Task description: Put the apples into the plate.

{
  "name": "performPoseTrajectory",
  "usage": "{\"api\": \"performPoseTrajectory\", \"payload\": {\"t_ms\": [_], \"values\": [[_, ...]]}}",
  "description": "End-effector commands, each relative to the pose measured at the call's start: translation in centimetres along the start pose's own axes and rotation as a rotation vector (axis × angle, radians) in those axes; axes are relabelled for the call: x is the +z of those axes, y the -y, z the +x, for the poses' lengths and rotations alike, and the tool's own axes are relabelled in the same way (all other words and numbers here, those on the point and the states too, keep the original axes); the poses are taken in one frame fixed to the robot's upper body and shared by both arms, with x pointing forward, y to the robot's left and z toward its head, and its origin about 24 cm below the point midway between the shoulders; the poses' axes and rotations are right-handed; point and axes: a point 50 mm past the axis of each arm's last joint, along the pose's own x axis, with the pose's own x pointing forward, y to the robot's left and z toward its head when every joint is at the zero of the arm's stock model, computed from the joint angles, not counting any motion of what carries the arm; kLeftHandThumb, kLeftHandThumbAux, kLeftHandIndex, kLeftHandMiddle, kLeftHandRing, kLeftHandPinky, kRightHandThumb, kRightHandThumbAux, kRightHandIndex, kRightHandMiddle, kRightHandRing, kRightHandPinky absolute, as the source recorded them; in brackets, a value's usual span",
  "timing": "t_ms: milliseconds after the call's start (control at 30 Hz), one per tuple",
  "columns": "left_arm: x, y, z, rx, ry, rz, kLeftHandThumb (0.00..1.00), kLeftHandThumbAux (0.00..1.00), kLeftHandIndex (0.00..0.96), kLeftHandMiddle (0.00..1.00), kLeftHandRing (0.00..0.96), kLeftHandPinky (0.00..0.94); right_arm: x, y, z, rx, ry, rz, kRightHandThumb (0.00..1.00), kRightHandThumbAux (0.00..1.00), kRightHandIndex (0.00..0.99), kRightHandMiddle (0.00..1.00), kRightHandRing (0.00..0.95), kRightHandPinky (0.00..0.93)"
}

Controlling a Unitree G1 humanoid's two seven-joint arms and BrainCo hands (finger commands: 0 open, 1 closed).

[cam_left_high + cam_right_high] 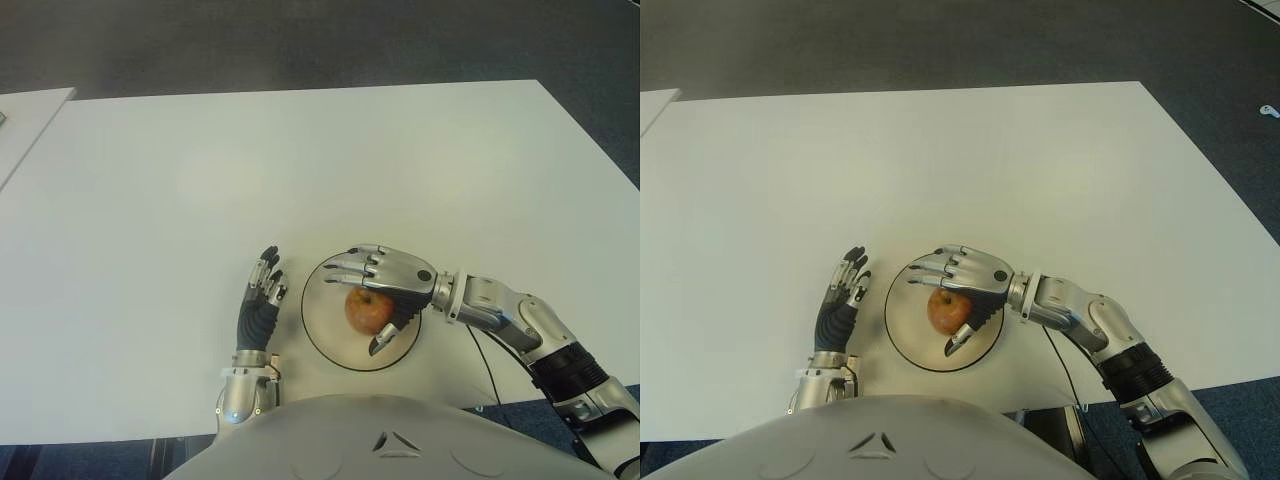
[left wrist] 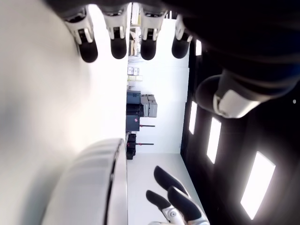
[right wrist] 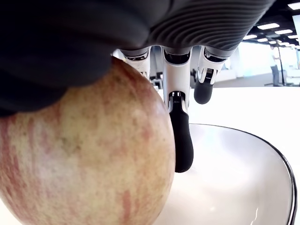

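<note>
1. Apple (image 1: pixel 368 311) inside the plate (image 1: pixel 318 330), under the palm of the right robot hand (image 1: pixel 385 290); plate close to the counter's (image 1: pixel 300 170) near edge, roughly midway along it.
2. Right robot hand arched over the apple from the right, palm down: fingers (image 1: pixel 350 265) reaching over the far side of the fruit, thumb (image 1: pixel 385 343) curled round the near side. In the right wrist view, palm pressed against the apple (image 3: pixel 84 159) with fingertips (image 3: pixel 182 140) hanging down beside it above the plate's bowl (image 3: pixel 243 178). Judged as a cage-type hold, closed round the apple for setting it down in the dish.
3. Whether the apple already sits on the plate's floor or hangs just clear of it: cannot tell.
4. Right forearm stretched in from the near right corner of the counter, wrist about level, cable trailing beneath.
5. Left robot hand (image 1: pixel 262 300) idle just beside the plate on its left, fingers straight and loosely spread, holding nothing, pointing toward the counter's far edge.
6. Only one apple visible; likely remaining step, by judgement: release and lift away.
</note>
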Motion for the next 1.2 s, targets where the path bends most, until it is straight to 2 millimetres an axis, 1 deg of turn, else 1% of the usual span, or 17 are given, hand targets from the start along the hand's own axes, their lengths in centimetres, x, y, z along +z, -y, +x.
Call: {"api": "performPoseTrajectory", "payload": {"t_ms": [33, 400, 767, 1067, 1200], "values": [[-0.45, -0.12, -0.2, 0.01, -0.027, 0.0, 0.0, 0.493, 0.0, 0.0, 0.0, 0.0, -0.15, 0.33, -0.2, -0.012, 0.002, -0.004, 0.032, 0.251, 0.0, 0.0, 0.0, 0.0], [-0.45, -0.05, -0.15, 0.019, -0.036, -0.017, 0.0, 0.493, 0.0, 0.0, 0.0, 0.0, -0.2, 0.28, -0.15, 0.001, -0.003, -0.006, 0.033, 0.256, 0.0, 0.0, 0.0, 0.0], [-0.41, -0.09, -0.19, 0.001, -0.026, -0.008, 0.0, 0.494, 0.0, 0.0, 0.0, 0.0, -0.25, 0.27, 0.05, -0.001, 0.004, -0.027, 0.038, 0.258, 0.0, 0.0, 0.0, 0.0], [-0.39, -0.14, -0.07, 0.02, -0.01, 0.028, 0.0, 0.496, 0.0, 0.0, 0.0, 0.0, -0.25, 0.36, -0.04, 0.006, 0.01, -0.03, 0.036, 0.267, 0.0, 0.0, 0.0, 0.0], [-0.42, -0.05, -0.07, 0.02, -0.006, 0.012, 0.0, 0.493, 0.0, 0.0, 0.0, 0.0, -0.27, 0.29, 0.0, 0.013, 0.006, -0.027, 0.033, 0.268, 0.0, 0.0, 0.0, 0.0]]}}
